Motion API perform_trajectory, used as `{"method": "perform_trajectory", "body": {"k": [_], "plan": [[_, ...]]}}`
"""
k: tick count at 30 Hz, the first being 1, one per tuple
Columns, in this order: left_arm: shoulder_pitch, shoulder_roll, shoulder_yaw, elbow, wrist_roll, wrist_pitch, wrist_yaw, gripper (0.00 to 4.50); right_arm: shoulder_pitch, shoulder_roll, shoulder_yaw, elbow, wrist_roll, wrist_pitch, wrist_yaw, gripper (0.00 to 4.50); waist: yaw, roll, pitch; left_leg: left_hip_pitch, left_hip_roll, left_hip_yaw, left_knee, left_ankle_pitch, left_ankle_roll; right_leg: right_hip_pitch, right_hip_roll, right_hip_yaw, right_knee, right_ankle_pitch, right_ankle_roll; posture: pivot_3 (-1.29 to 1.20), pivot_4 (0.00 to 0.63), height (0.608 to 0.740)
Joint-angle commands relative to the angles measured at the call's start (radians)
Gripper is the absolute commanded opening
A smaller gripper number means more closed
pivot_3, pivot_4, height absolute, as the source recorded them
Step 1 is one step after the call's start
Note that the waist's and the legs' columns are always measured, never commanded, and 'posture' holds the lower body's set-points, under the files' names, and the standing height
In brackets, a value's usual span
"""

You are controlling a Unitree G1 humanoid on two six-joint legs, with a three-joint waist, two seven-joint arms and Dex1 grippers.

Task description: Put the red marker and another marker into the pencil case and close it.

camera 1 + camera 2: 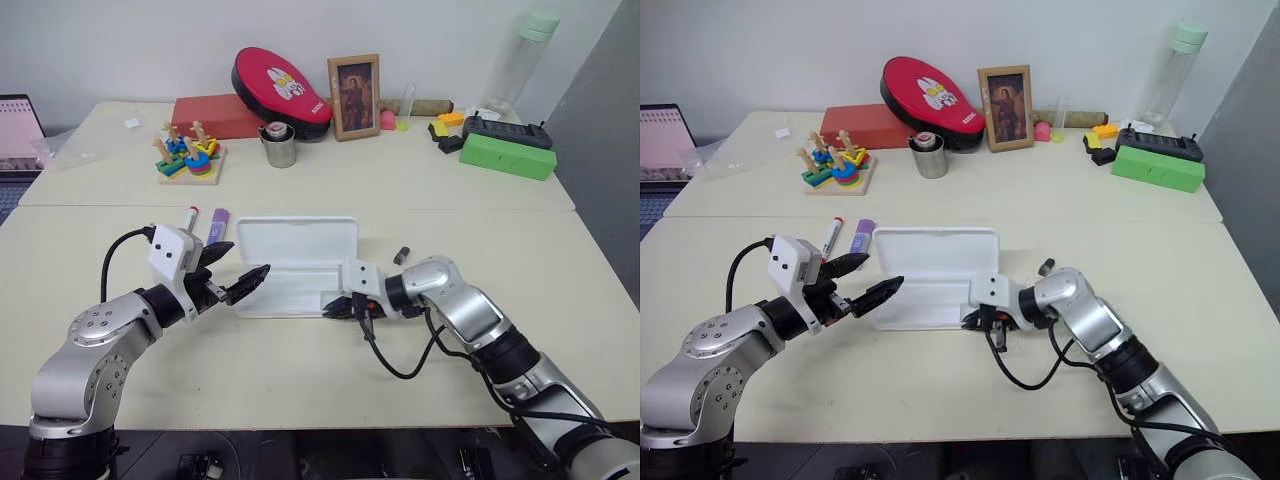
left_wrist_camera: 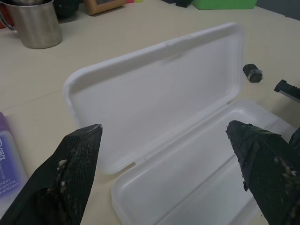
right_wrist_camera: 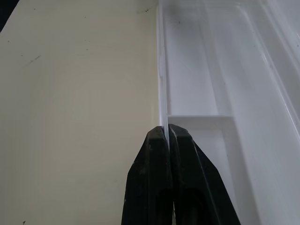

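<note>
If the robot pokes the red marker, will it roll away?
Probably a little. The red marker looks slim and round, lying flat on the table, so a sideways poke would likely roll it. The purple marker beside it might stop it.

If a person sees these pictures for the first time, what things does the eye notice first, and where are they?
First the open white pencil case in the middle of the near table, lid up, with the right gripper shut on its front wall and the open left gripper at its left end. Next, the red marker and the purple marker lying beside each other just left of the case.
</note>
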Motion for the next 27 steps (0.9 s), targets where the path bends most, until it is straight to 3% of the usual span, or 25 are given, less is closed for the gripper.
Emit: {"method": "perform_trajectory", "body": {"k": [1,9,15,21,27], "plan": [[-0.008,0.004,0.035,-0.028,-0.023,-0.004,0.013,4.5,-0.006,0.004,-0.01,-0.029,0.009,-0.005,-0.008,0.75,0.0,0.0,0.0,0.0,0.0,0.0,0.0,0.0,0.0,0.0,0.0,0.0,0.0,0.0,0.0,0.0,0.15,0.74],[0.029,-0.028,0.167,-0.005,-0.053,0.014,0.116,4.5,-0.002,-0.029,-0.122,-0.137,0.127,0.078,0.011,2.82,0.0,0.0,0.0,0.0,0.0,0.0,0.0,0.0,0.0,0.0,0.0,0.0,0.0,0.0,0.0,0.0,0.15,0.74],[-0.025,-0.05,0.239,0.156,0.023,-0.017,0.264,4.5,-0.067,0.024,-0.358,-0.215,0.379,0.236,-0.045,4.33,0.001,-0.001,0.0,0.0,0.0,-0.001,0.0,0.0,0.0,0.0,0.0,0.0,0.0,0.0,0.0,0.0,0.15,0.74],[-0.101,-0.018,0.198,0.332,0.128,-0.041,0.334,4.5,-0.17,0.048,-0.472,-0.202,0.448,0.255,-0.153,4.42,0.0,-0.001,-0.001,0.0,0.0,-0.001,0.0,0.0,0.0,0.0,0.0,-0.001,0.001,0.0,0.0,0.0,0.15,0.74],[-0.187,0.011,0.132,0.502,0.191,-0.048,0.311,4.5,-0.2,0.049,-0.479,-0.207,0.47,0.259,-0.208,4.42,0.001,-0.001,-0.001,0.0,0.0,-0.001,0.0,0.0,0.0,0.0,0.0,-0.001,0.001,0.0,0.0,0.0,0.15,0.74]]}}
